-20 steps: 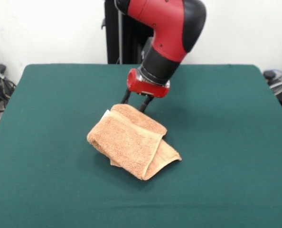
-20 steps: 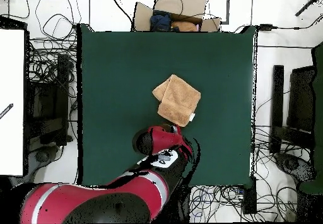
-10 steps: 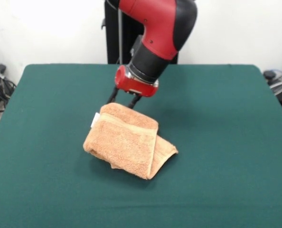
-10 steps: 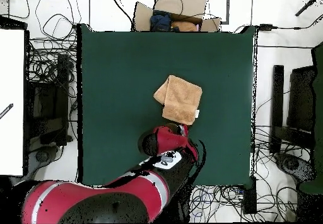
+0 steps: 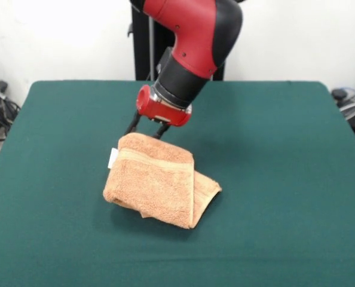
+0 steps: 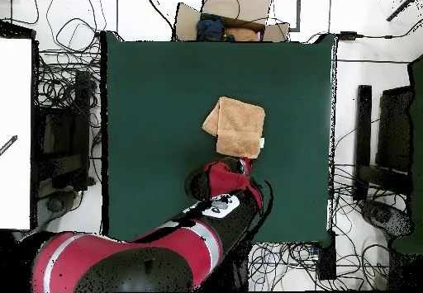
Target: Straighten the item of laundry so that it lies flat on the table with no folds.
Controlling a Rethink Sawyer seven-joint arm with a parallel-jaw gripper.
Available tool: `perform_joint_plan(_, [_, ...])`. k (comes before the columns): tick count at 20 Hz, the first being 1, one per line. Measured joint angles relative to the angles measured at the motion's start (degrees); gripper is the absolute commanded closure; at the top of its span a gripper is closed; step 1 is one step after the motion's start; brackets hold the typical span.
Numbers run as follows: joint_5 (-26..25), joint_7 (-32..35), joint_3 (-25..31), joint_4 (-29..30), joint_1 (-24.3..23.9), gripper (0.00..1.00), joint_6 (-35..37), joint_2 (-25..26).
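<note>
The item of laundry, a peach-orange towel [image 5: 156, 182], lies folded over itself on the green table [image 5: 273, 149], with a lower layer sticking out at its right. A white tag [image 5: 113, 158] shows at its upper left corner. My gripper [image 5: 146, 133] is open at the towel's far edge, its dark fingers reaching down behind the raised fold. In the overhead view the towel [image 6: 240, 126] sits right of the table's [image 6: 157, 100] middle, with the gripper [image 6: 241, 159] at its lower edge.
A cardboard box [image 6: 223, 17] with cloths stands beyond the table's top edge in the overhead view. Cables and dark equipment [image 6: 376, 141] line both sides. A white board [image 6: 15, 133] lies at the left.
The gripper has moved left in the front view, shifting the towel's far edge with it. The towel has turned and its top fold now lies squarer.
</note>
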Motion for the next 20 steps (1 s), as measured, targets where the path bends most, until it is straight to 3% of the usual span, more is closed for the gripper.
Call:
perform_joint_plan(10, [2.26,0.00,-0.84,-1.31,1.39,0.00,0.00,0.76])
perform_joint_plan(20, [2.26,0.00,-0.84,-1.29,1.04,0.00,2.73,-3.43])
